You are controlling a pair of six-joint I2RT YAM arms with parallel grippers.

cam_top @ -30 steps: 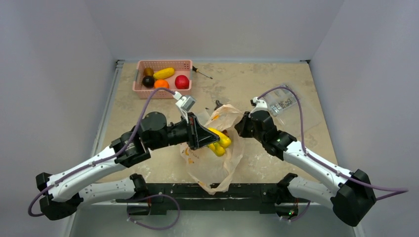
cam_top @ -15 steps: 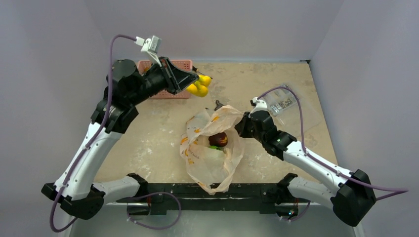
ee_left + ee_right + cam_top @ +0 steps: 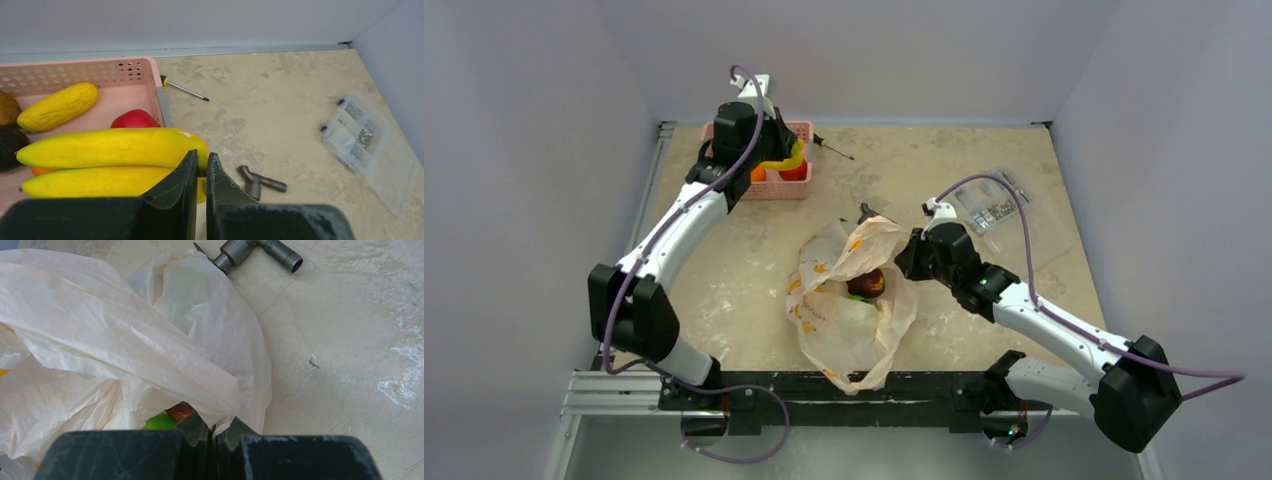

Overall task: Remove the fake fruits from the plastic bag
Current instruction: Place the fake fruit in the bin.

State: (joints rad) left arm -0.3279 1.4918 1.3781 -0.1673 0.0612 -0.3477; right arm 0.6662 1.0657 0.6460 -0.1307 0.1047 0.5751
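Left end effector [image 3: 200, 167] pinches the yellow toy banana bunch [image 3: 110, 147] over the pink basket [image 3: 75, 70]. Right end effector [image 3: 216, 432] pinches the pale plastic bag [image 3: 100, 340].

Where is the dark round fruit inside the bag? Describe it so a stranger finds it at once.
Start at the pale peach plastic bag lying mid-table, its rim pinched by the right gripper. Look into its open mouth: the dark round fruit sits there. It is maroon-brown, unlike the bright green fruit next to it on the near side.
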